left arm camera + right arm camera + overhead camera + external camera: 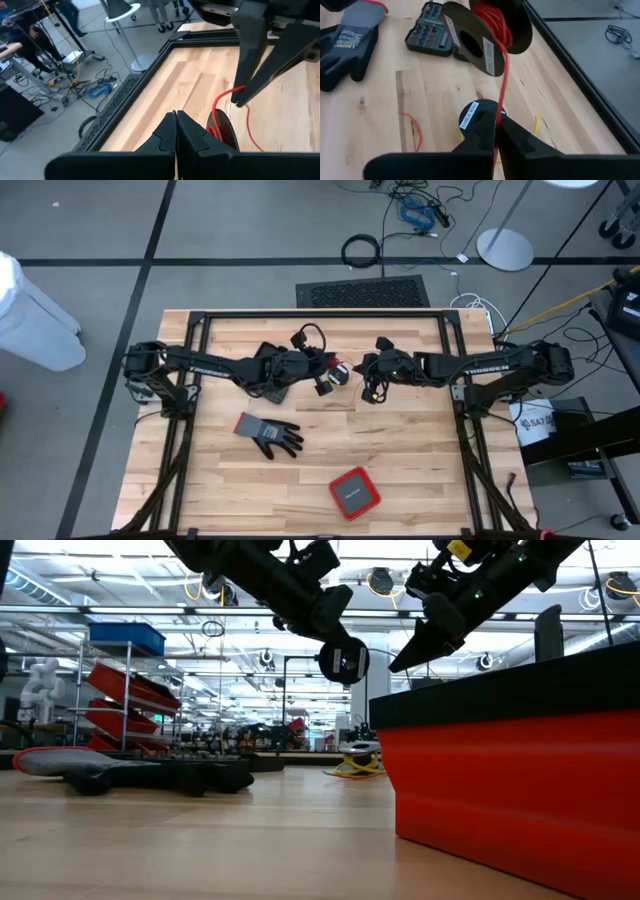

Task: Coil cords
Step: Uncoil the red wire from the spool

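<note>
The red cord (502,35) is wound on a black spool (470,42) that hangs in the air over the table's middle. A strand runs from the spool to my right gripper (497,125), which is shut on it. My left gripper (175,120) is shut right beside the spool (222,132). In the low view the spool (343,658) sits at that gripper's tip. A loose bit of red cord (413,127) lies on the wood. The yellow cord (536,125) lies on the table near a second black spool (472,112) under my right gripper. My left gripper carries the red cord's spool at its tip, lifted clear of the table. My own fingers (195,137) hide which part of the spool they grip. My right gripper pinches the red strand (499,97) between its two shut fingers, a short way from the spool. The fingers slant down from the table's right side, and the strand runs nearly straight up to the spool.
A grey and black glove (270,435) lies near the table's left middle. A red box (354,492) sits at the near edge and fills the right of the low view (520,780). A dark bit case (430,27) lies beyond the spool. Black rails (320,315) frame the table.
</note>
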Tool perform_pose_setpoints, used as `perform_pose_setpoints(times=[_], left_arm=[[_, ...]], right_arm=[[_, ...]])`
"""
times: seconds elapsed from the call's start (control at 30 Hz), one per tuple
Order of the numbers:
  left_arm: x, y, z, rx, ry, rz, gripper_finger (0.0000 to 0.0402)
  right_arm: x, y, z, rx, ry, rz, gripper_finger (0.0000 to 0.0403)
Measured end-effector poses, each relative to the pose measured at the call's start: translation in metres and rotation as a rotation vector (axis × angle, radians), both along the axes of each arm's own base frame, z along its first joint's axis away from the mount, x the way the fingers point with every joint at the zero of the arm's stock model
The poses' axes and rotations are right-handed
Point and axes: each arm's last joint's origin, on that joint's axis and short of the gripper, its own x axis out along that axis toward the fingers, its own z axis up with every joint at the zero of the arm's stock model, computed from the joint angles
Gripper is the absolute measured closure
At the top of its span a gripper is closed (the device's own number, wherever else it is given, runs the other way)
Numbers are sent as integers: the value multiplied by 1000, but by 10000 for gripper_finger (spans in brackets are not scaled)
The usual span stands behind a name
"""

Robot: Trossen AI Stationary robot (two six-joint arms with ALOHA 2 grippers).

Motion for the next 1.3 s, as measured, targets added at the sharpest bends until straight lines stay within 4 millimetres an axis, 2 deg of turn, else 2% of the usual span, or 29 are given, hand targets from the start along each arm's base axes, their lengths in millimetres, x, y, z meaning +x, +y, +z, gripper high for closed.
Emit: perform_pose_setpoints(times=[0.3, 0.8, 0.97, 1.17, 1.3], left_arm=[[1, -2, 0, -7, -4, -23, 402], [-1, -2, -4, -8, 44, -23, 402], [-1, -2, -4, -9, 46, -23, 402], [-1, -2, -4, -9, 45, -23, 402], [-1, -1, -3, -5, 33, -9, 402]], right_arm=[[0, 0, 0, 8, 2, 12, 341], [-1, 1, -1, 12, 17, 27, 342], [-1, 1, -2, 19, 16, 31, 353], [-1, 1, -1, 20, 15, 31, 398], [3, 4, 3, 19, -47, 40, 401]])
